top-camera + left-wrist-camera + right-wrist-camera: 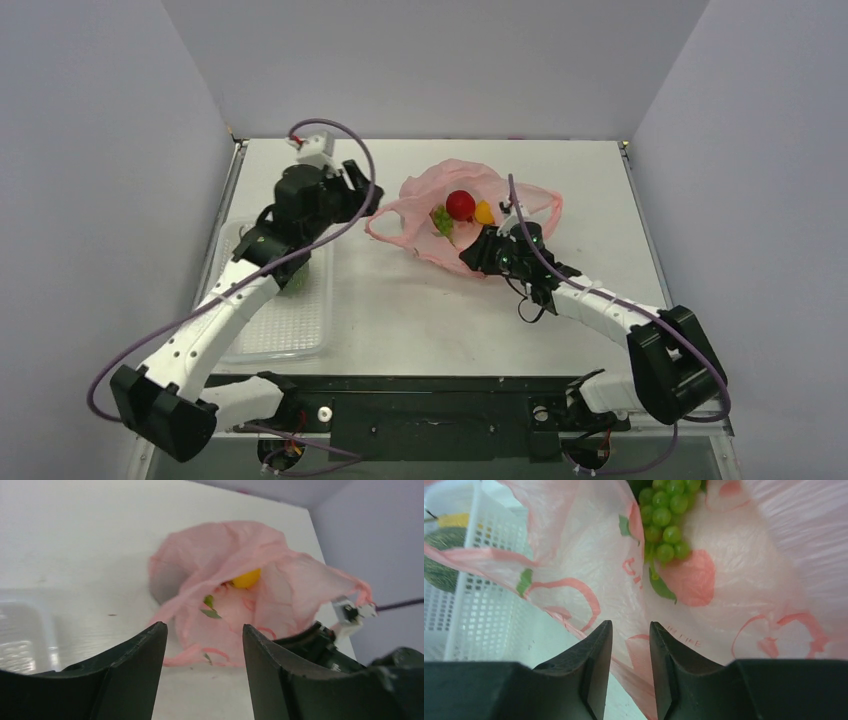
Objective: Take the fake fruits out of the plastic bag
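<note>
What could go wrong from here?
1. The right tool sits over bag film, short of the grapes; closing here would likely pinch film and drag the bag.
2. The red fruit and lemon lie loose in the open bag; a tug may roll them out.
3. The open left tool faces the same bag; both reaching in may clash.

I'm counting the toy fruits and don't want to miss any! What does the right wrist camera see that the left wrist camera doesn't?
Only the right wrist view: the green grape bunch inside the plastic bag, and a green round fruit in the mesh tray. Only the left wrist view: a yellow fruit inside the bag, and the right arm. Both: the pink bag and the tray.
</note>
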